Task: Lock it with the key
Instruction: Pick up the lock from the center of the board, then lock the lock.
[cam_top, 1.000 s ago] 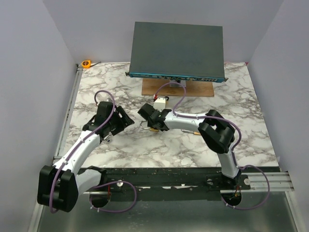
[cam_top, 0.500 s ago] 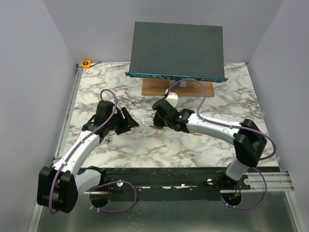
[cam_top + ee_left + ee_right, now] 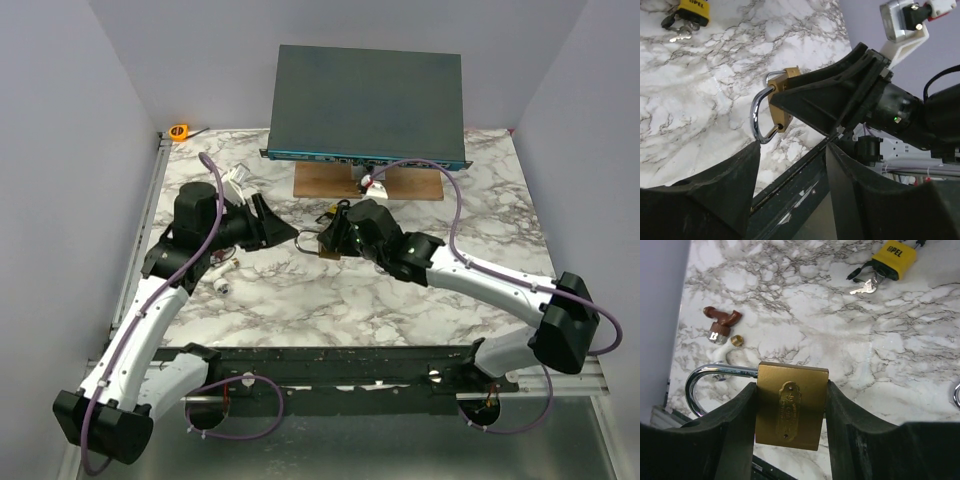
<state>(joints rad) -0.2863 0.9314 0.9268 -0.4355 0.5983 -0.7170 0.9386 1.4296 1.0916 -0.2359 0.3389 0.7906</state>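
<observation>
My right gripper (image 3: 325,243) is shut on a brass padlock (image 3: 791,405) and holds it by its sides above the marble table. Its steel shackle (image 3: 700,382) points left toward my left gripper. The padlock also shows in the left wrist view (image 3: 780,107). My left gripper (image 3: 287,236) is open and empty, with one fingertip (image 3: 752,150) right by the shackle's bend (image 3: 756,115). A yellow padlock (image 3: 894,259) with keys (image 3: 865,286) lies on the table behind, and also shows in the left wrist view (image 3: 692,11). I cannot tell whether the brass shackle is latched.
A dark network switch (image 3: 368,100) rests on a wooden block (image 3: 330,182) at the back. An orange tape measure (image 3: 179,131) sits in the far left corner. A brown tap piece (image 3: 722,320), a brass nut (image 3: 737,340) and a small white part (image 3: 222,285) lie at the left.
The right gripper has lifted the brass padlock and moved right and back. The left arm has risen and swung its open gripper toward the shackle.
</observation>
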